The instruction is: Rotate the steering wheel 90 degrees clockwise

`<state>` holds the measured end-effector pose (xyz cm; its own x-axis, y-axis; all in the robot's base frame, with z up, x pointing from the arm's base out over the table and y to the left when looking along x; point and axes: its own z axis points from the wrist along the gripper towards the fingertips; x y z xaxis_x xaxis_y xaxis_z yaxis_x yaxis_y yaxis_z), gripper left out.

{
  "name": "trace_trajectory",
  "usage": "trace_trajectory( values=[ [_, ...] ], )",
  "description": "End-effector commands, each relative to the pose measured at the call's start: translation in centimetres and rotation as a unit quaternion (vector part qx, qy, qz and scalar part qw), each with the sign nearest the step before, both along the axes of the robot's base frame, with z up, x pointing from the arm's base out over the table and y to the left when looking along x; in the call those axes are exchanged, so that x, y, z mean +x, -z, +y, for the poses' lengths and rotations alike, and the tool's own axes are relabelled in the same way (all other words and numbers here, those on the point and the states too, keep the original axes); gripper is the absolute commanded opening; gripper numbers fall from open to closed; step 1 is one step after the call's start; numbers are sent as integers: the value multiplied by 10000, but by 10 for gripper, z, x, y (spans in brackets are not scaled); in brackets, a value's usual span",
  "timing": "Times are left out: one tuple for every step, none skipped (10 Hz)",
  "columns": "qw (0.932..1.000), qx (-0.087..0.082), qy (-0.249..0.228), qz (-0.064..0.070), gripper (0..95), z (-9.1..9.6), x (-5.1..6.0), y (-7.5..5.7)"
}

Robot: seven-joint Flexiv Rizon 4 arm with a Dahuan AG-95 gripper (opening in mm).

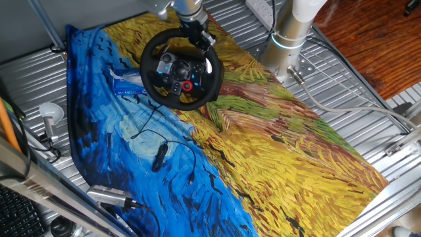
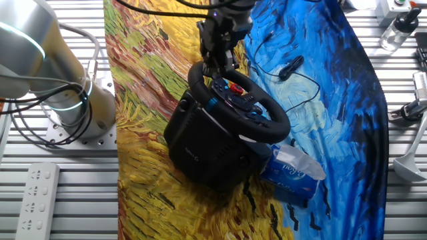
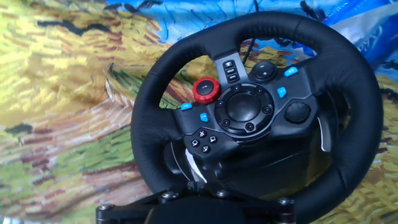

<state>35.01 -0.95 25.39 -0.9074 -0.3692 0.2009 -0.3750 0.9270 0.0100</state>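
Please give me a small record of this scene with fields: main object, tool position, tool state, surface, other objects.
main object: steering wheel, black, with red knob on its hub
tool position: tool at the wheel's rim, at the side far from one fixed view
tool state: cannot tell whether it grips the rim; fingers hidden
surface: painted cloth, blue and yellow
other objects: small black cabled device on the blue part; blue tissue pack beside the wheel base

The place looked like a robotics lab. The tabletop point(image 1: 368, 85) was made of ribbed aluminium profiles, and the robot arm base point(image 1: 288, 41) was bolted on it. Loose cables point(image 1: 342, 108), a power strip point(image 2: 37, 197) and a keyboard point(image 1: 20, 210) lay around a painted cloth point(image 1: 276, 164).
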Motion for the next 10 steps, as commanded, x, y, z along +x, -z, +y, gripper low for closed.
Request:
trace_trajectory(
  values=[
    [9997, -1, 97, -207, 0, 0, 0, 0],
    [9994, -6, 127, -318, 0, 0, 0, 0],
    [9992, -3, 121, -370, 0, 0, 0, 0],
    [9992, 15, 112, -396, 0, 0, 0, 0],
    [9993, 30, 98, -372, 0, 0, 0, 0],
    [9993, 30, 97, -361, 0, 0, 0, 0],
    [9995, 27, 87, -305, 0, 0, 0, 0],
    [9995, 17, 29, -302, 0, 0, 0, 0],
    [9995, -22, -2, -309, 0, 0, 0, 0],
    [9994, -84, -40, -331, 0, 0, 0, 0]
  ],
)
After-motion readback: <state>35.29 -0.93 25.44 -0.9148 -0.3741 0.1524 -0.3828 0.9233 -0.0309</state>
